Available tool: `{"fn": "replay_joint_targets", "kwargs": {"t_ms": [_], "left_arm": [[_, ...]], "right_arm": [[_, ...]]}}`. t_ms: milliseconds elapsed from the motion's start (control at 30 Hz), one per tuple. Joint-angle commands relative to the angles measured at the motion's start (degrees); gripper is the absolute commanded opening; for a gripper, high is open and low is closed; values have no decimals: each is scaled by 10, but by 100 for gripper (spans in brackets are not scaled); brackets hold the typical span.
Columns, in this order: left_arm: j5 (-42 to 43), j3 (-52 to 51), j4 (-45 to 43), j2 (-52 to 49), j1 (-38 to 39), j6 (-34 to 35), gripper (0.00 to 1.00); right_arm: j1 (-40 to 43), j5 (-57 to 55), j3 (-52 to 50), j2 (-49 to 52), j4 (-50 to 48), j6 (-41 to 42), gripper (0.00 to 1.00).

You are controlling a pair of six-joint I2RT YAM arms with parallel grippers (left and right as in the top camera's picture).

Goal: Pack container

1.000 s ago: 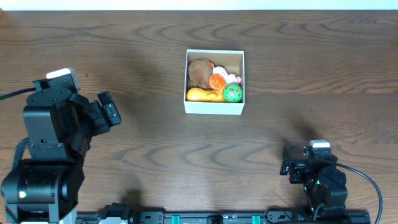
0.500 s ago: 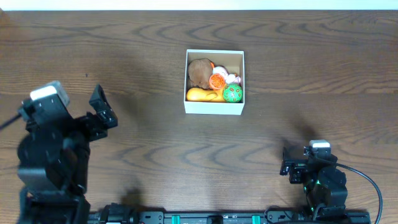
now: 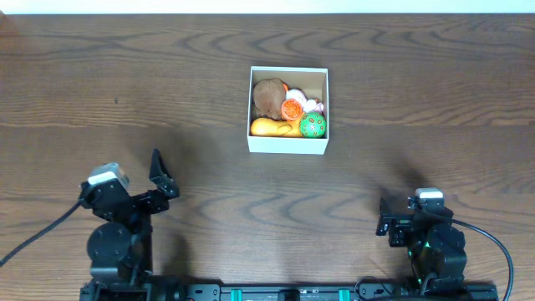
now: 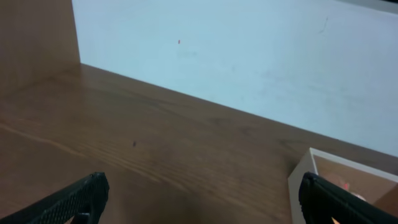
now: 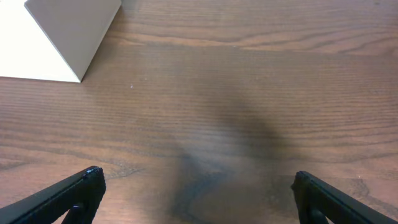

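The container [image 3: 288,144] is a square white-walled box at the table's middle back. It holds a brown toy [image 3: 269,97], an orange toy [image 3: 292,109], a yellow toy [image 3: 267,127], a green ball [image 3: 313,125] and a small pink-white toy [image 3: 313,105]. My left gripper [image 3: 160,177] is open and empty at the front left, far from the box. Its wrist view shows its jaws [image 4: 199,199] wide apart and a corner of the container [image 4: 303,177]. My right gripper [image 3: 382,216] is open and empty at the front right. Its wrist view shows its jaws [image 5: 198,199] over bare wood and the container's wall [image 5: 56,37].
The dark wooden table [image 3: 418,100] runs to a white wall at the back [image 4: 249,56]. Cables trail from the cameras on both grippers.
My left arm has pulled back and folded down toward the front edge, its gripper moving nearer and slightly right. The right arm and the container have not moved.
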State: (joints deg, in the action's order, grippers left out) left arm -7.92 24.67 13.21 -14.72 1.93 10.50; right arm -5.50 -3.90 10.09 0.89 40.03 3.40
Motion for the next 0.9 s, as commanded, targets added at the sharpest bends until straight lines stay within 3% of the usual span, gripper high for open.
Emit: {"fn": "replay_joint_targets", "kwargs": {"t_ms": [0, 400, 867], "left_arm": [[-5, -35, -17, 26, 1, -1, 98], [-7, -132, -21, 112, -1, 10, 98], [-7, -197, -93, 146, -18, 10, 98]], "right_arm": [[3, -4, -2, -6, 1, -7, 99], [3, -4, -2, -6, 1, -7, 99], [3, -4, -2, -6, 1, -7, 99]]}}
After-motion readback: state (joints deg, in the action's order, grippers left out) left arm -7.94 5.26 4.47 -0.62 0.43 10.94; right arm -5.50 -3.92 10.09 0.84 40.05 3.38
